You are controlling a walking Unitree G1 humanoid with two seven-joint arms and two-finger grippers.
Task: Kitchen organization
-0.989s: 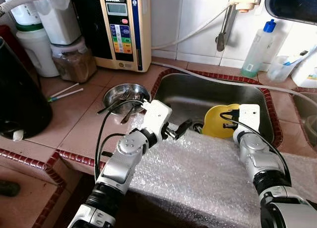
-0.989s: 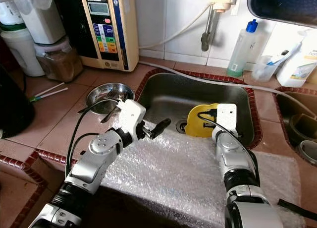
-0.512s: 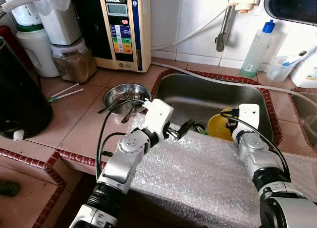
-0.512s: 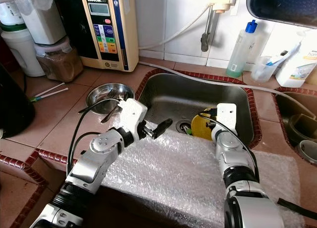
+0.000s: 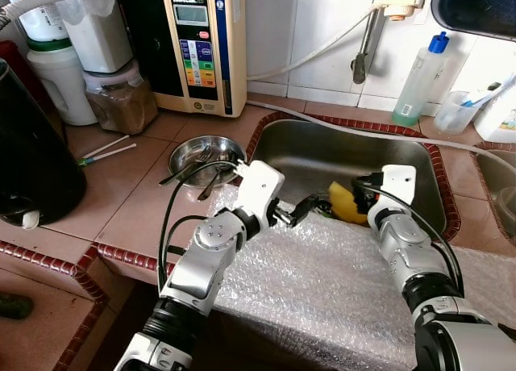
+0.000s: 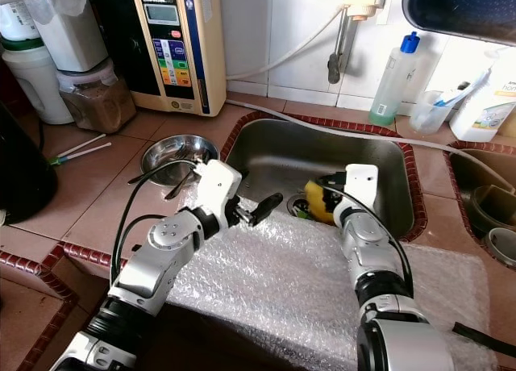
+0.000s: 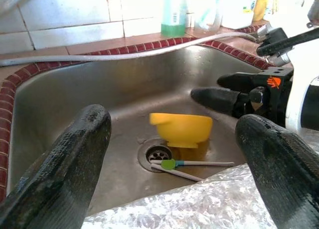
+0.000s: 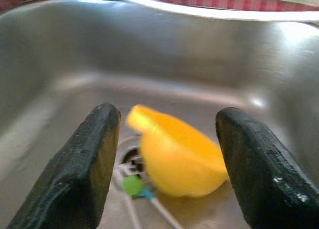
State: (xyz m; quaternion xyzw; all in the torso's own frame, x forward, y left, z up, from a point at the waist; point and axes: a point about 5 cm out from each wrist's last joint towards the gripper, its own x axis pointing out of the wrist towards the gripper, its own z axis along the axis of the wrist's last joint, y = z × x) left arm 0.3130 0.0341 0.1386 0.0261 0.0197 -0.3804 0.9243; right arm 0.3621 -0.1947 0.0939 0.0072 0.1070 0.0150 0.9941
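So the yellow bowl (image 7: 181,129) is down in the steel sink (image 5: 306,149), tipped on its side right next to the drain (image 7: 158,153), toward the front edge of the basin. A couple of thin white sticks, one with a green end (image 7: 168,164), lie across the drain just beside it.

The right gripper (image 8: 164,164) is reaching down into the sink with its two black fingers spread wide either side of the bowl, not touching it as far as I can see, so nothing is grabbed. The left gripper (image 7: 174,164) hangs over the sink's front edge, fingers (image 7: 65,159) also apart and holding nothing, pointed at the bowl.

A sheet of bubble wrap (image 5: 322,282) is draped over the front edge of the counter under both arms. Left of the sink, near its back-left corner, sits a small steel bowl (image 5: 205,152) with cutlery in it. Behind that, against the wall, there's a cream water-filter box (image 5: 203,44) and a jar (image 5: 121,101). A clear bottle with a blue cap (image 5: 421,81) stands behind the sink's back-right corner.
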